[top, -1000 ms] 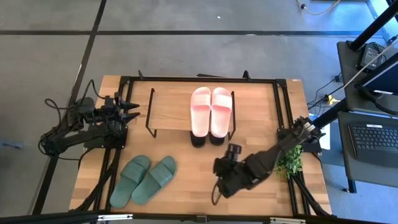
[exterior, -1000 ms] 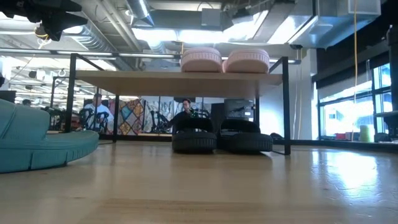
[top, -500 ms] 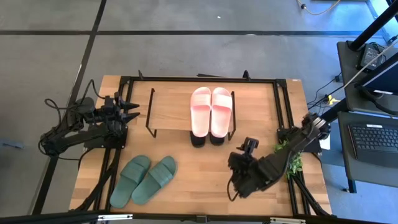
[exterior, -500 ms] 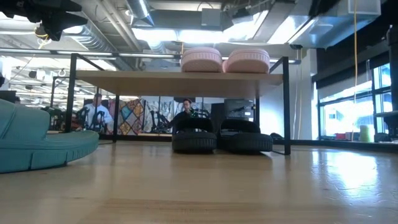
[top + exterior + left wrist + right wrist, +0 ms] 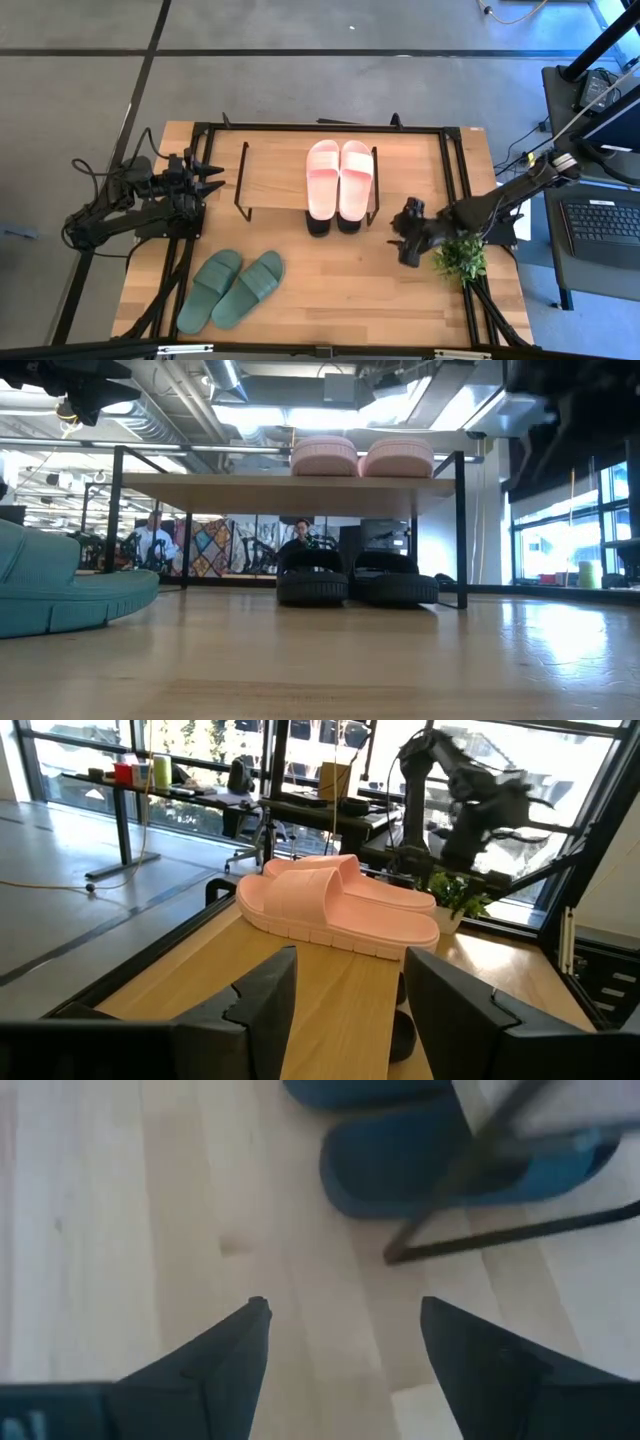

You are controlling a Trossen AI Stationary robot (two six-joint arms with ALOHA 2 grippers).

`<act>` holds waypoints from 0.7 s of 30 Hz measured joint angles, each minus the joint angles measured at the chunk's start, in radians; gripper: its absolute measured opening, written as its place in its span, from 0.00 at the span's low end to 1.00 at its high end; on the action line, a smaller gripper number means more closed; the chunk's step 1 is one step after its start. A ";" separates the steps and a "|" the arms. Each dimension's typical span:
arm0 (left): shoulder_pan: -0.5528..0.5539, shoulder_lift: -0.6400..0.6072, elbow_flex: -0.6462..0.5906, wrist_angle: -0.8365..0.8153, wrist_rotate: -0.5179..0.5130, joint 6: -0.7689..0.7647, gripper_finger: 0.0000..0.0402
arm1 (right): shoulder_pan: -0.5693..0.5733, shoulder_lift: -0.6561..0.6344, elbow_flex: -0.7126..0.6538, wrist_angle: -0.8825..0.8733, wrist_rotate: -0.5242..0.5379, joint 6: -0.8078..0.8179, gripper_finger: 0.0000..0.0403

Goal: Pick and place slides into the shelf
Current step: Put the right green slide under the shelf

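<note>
The shelf (image 5: 290,178) stands at the table's far middle. The pale pink slides (image 5: 339,178) lie on the right end of its top board. The black slides (image 5: 335,224) sit on the tabletop beneath them, heels showing at the shelf's near edge. The dark green slides (image 5: 232,290) lie side by side on the table's near left. My right gripper (image 5: 405,235) hovers open just right of the shelf's right end, over bare wood (image 5: 345,1315), with the black slides (image 5: 400,1170) ahead of it. My left gripper (image 5: 218,180) waits open at the table's left edge, facing the pink slides (image 5: 335,910).
A small potted plant (image 5: 462,262) stands by the table's right edge, close beside my right arm. Black frame rails (image 5: 455,170) run along the table's sides. Bare tabletop (image 5: 340,300) lies near the middle. People (image 5: 155,540) are in the room behind.
My right gripper has swung from the table's near middle toward the right edge and then toward the far side, ending beside the shelf's right end near the plant. The slides and the shelf have stayed where they were.
</note>
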 joint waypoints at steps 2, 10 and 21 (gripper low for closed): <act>0.000 0.000 0.000 0.000 0.000 0.000 0.45 | -0.041 -0.077 -0.083 0.042 -0.037 -0.048 0.64; 0.000 0.000 0.000 0.000 0.000 0.000 0.45 | -0.147 -0.277 -0.359 0.374 -0.109 -0.212 0.64; 0.000 0.000 0.000 0.023 0.000 0.004 0.45 | -0.175 -0.314 -0.451 0.576 -0.069 -0.300 0.64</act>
